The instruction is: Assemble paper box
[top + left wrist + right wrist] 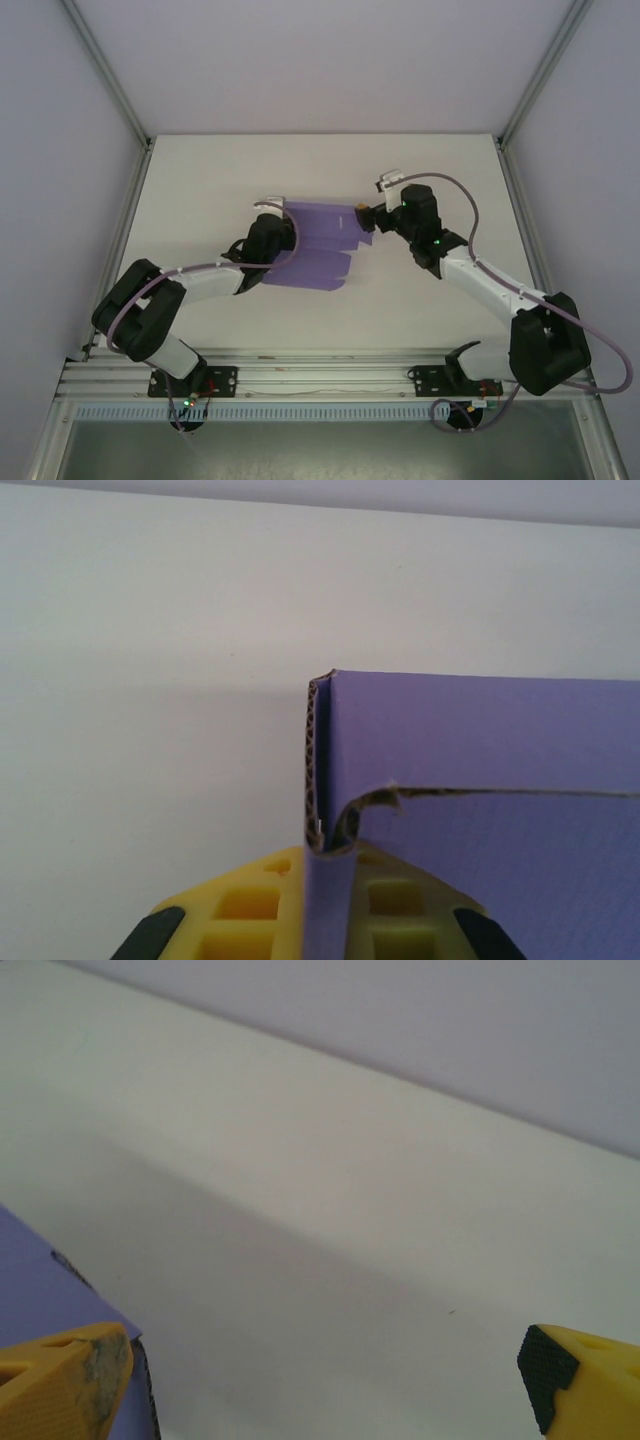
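The purple paper box (322, 247) lies partly folded in the middle of the white table, its panels and flaps spread out. My left gripper (276, 234) is at the card's left edge. In the left wrist view its yellow fingers (250, 905) are shut on an upright purple flap, and the corrugated edge (318, 765) rises just above them. My right gripper (368, 216) sits at the sheet's far right corner. Its jaws stand wide open (320, 1390) over bare table. A corner of the purple card (40, 1280) lies just beside the left finger (65, 1385), not between the fingers.
The white table (200, 180) is ringed by pale walls and aluminium frame posts (110, 80). A metal rail (320, 375) with both arm bases runs along the near edge. Bare tabletop extends behind and to either side of the card.
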Tool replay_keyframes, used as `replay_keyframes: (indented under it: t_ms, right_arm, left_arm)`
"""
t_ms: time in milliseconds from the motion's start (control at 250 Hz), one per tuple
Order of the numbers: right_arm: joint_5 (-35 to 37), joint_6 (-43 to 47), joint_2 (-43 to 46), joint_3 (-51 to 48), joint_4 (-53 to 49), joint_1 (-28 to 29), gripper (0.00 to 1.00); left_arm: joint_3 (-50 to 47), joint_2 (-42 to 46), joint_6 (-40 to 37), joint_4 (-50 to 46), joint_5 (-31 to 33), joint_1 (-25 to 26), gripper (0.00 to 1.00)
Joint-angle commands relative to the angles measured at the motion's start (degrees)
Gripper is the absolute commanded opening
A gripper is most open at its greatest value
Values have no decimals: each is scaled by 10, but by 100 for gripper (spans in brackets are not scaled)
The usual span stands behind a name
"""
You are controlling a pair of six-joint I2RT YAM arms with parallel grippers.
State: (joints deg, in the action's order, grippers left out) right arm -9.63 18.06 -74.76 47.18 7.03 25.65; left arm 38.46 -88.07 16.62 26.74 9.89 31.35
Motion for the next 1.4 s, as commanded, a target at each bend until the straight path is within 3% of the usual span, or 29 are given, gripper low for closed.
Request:
replay_keyframes:
  t_ms: [0,168,308,528,668,895,1027,1231,1395]
  right_arm:
    - [-73,28,-10,14,-36,1,100]
    - [-136,24,-35,14,-18,4,100]
    - [-136,20,-58,24,-5,16,100]
    - [-22,21,-72,43,-11,37,100]
    - [31,-55,-53,48,-30,-7,100]
    - [-69,-69,-21,-18,-28,-27,100]
    - [-72,-98,-7,-57,32,-28,100]
    - [-132,-116,-32,-48,54,-46,100]
    - [-133,-71,-4,-19,-1,-70,100]
  left_arm:
    - [-1,21,8,11,1,3,0]
    - [13,15,5,-4,4,4,0]
    - [24,6,7,-8,6,8,0]
    - [41,2,-3,-32,2,11,0]
    - [11,22,-13,-11,-23,11,0]
    - [8,44,14,-32,-14,10,0]
    - [11,46,14,-31,-24,9,0]
    - [4,50,5,-6,-61,9,0]
    - [26,47,-3,-66,-18,9,0]
